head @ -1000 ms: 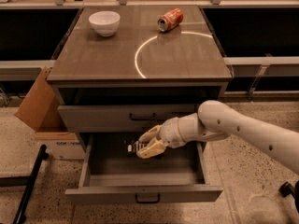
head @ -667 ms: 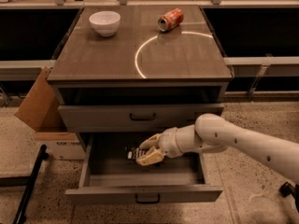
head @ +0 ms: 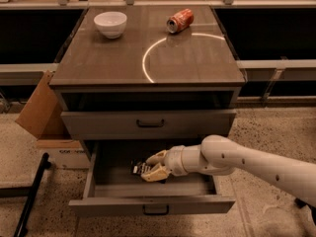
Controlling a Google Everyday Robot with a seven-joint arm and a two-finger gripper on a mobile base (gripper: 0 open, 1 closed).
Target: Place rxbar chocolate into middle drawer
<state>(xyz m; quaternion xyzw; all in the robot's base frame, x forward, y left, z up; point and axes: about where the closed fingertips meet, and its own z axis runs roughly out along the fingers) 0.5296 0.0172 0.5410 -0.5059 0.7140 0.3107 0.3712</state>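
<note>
1. rxbar chocolate (head: 138, 168): black wrapper, inside the pulled-out middle drawer (head: 108, 205), left of centre.
2. gripper (head: 152, 166): reaching into the drawer from the right, fingers clamped on the bar.
3. Cabinet top (head: 197, 63): white bowl (head: 110, 23); soda can (head: 179, 20) lying on its side.

Rounded wht arm (head: 247, 159); cream gripper (head: 152, 167) in drawer (head: 113, 205).
</note>
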